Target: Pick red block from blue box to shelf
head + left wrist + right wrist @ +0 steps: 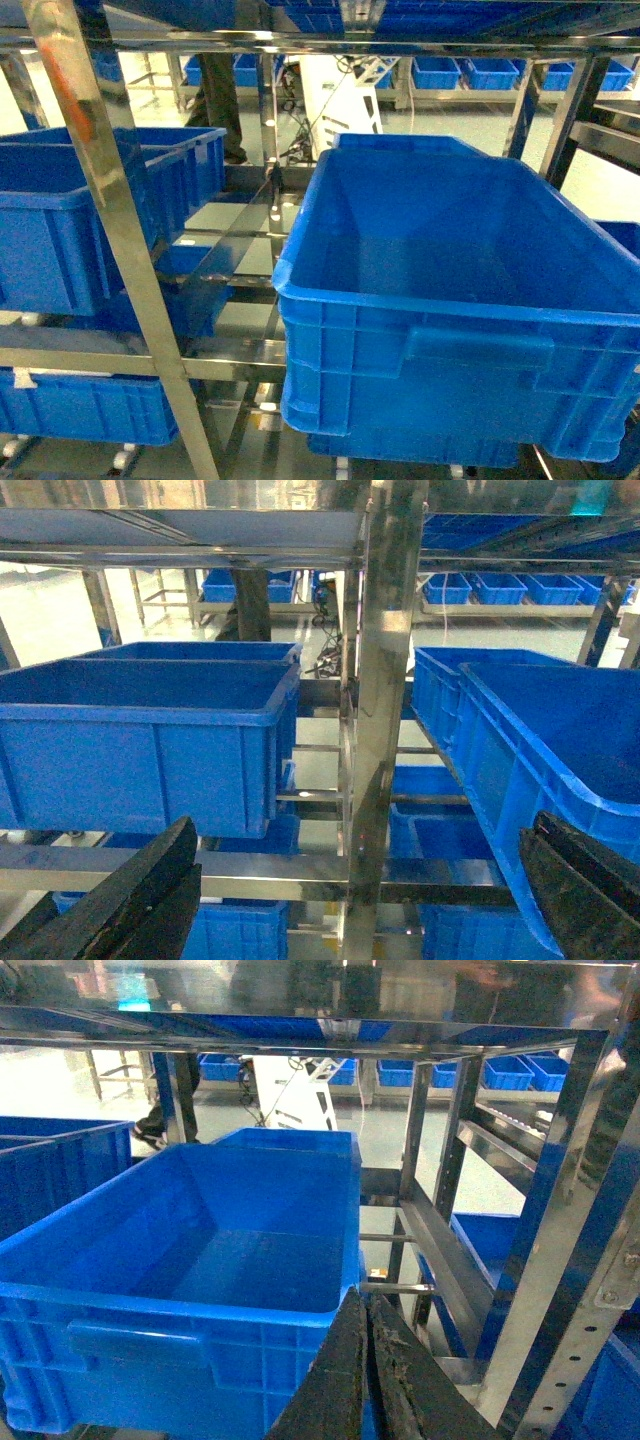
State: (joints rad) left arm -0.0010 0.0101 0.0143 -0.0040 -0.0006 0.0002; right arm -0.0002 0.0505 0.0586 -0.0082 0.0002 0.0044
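Ahead of the base: tall stainless-steel shelf (110, 200) with bright blue ribbed plastic crates (450, 300). No small red studded block or pale turquoise box in any view, so direction and nearer arm can't be judged. Left gripper (345, 895) fingers spread wide, empty. Right gripper (366, 1380) fingers closing, nothing visibly held.

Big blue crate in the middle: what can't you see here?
Head view: the front wall of the big bright blue ribbed plastic crate hides the floor behind it.
Left wrist view: the left blue crate's own wall hides its inside; the open left claw is cut off by the bottom edge.
No view shows a red block.
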